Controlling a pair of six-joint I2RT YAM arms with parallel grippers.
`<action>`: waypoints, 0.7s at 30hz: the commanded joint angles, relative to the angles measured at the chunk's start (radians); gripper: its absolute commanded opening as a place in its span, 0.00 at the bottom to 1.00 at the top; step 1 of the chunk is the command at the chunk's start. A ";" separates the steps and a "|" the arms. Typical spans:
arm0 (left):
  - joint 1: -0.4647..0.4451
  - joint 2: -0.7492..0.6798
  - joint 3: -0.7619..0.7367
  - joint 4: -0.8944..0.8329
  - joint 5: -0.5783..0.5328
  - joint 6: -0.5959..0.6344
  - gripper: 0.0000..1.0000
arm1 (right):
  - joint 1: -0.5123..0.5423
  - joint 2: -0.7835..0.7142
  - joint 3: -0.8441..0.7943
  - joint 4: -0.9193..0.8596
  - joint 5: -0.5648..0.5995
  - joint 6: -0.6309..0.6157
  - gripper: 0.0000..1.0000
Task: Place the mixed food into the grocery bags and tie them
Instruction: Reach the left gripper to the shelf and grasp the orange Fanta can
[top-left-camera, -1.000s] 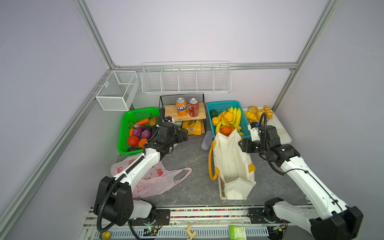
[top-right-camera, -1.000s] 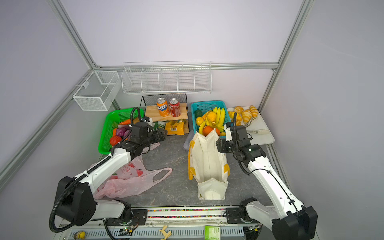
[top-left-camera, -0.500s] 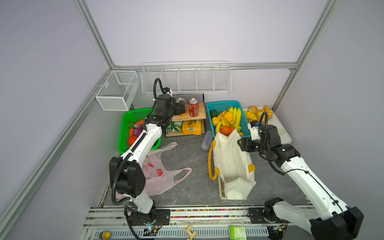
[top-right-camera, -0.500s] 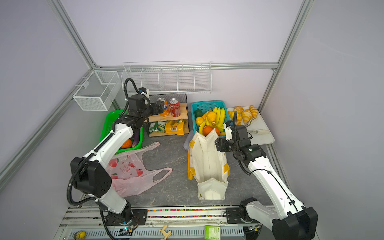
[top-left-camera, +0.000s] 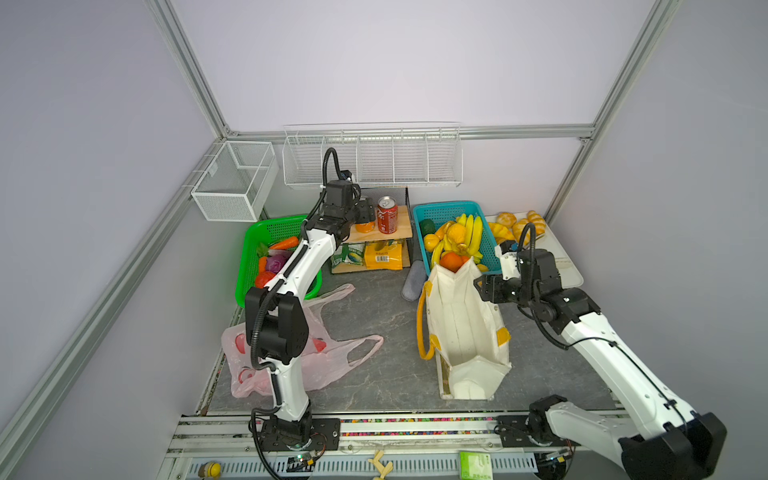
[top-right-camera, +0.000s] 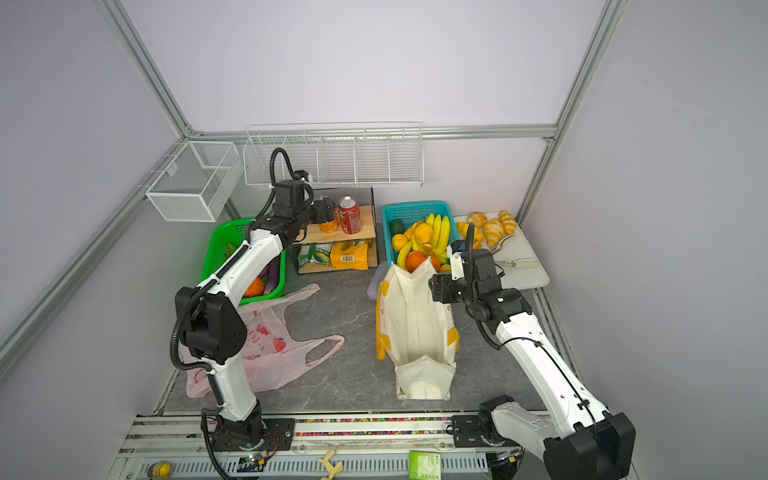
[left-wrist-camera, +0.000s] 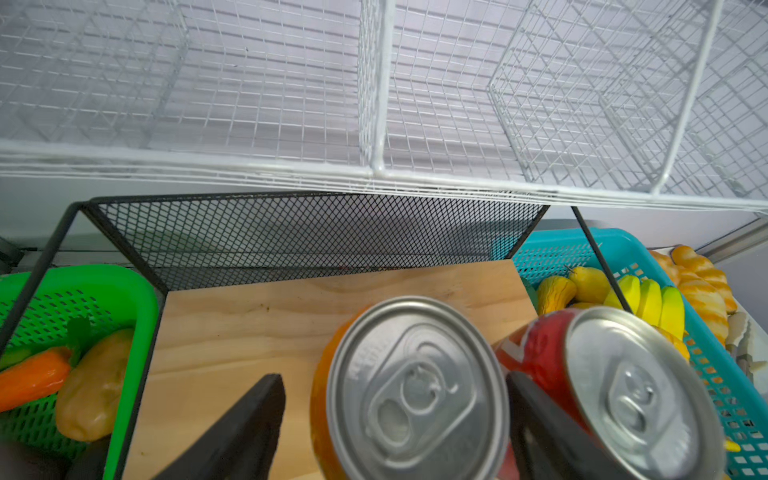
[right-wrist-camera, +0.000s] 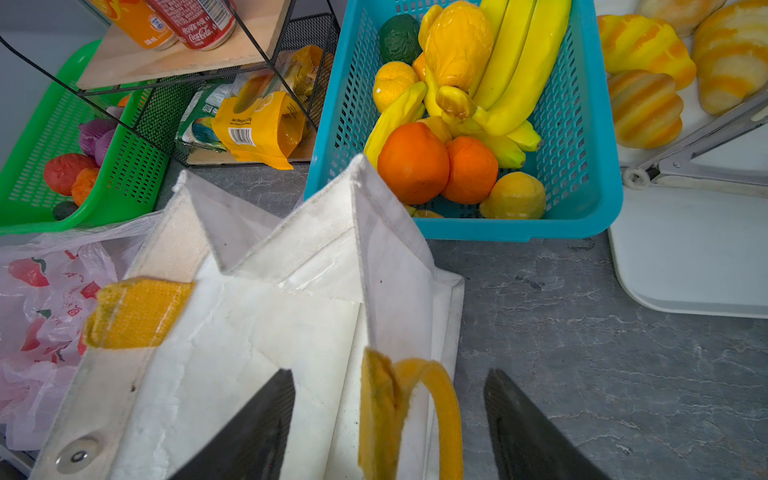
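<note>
Pale lilac panel walls (top-left-camera: 415, 62) in aluminium framing (top-left-camera: 198, 83) are enclosing a grey, marble-veined tabletop (top-left-camera: 386, 316). Right of centre, the stiff cream canvas tote (top-left-camera: 461, 328) is standing open-mouthed; lower left, the thin, crumpled pink plastic bag (top-left-camera: 332, 361) is lying flat. The cylindrical orange can (top-left-camera: 365, 226) and red can (top-left-camera: 387, 216) are standing upright on the wooden shelf (left-wrist-camera: 249, 332), upper centre. The left gripper (left-wrist-camera: 393, 377) is straddling the orange can, jaws spread, not clamped. The right gripper (right-wrist-camera: 389, 372) is gaping astride the tote's woven yellow handle (right-wrist-camera: 436, 399), gripping nothing.
</note>
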 joint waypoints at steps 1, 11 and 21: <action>0.004 0.039 0.058 -0.034 -0.002 0.018 0.82 | 0.004 0.005 -0.023 0.028 -0.009 -0.005 0.76; 0.004 0.076 0.080 -0.033 -0.010 0.019 0.69 | 0.004 -0.002 -0.043 0.027 0.000 -0.004 0.76; 0.001 -0.149 -0.123 0.055 -0.111 0.010 0.33 | 0.004 -0.004 -0.025 0.006 0.045 0.005 0.77</action>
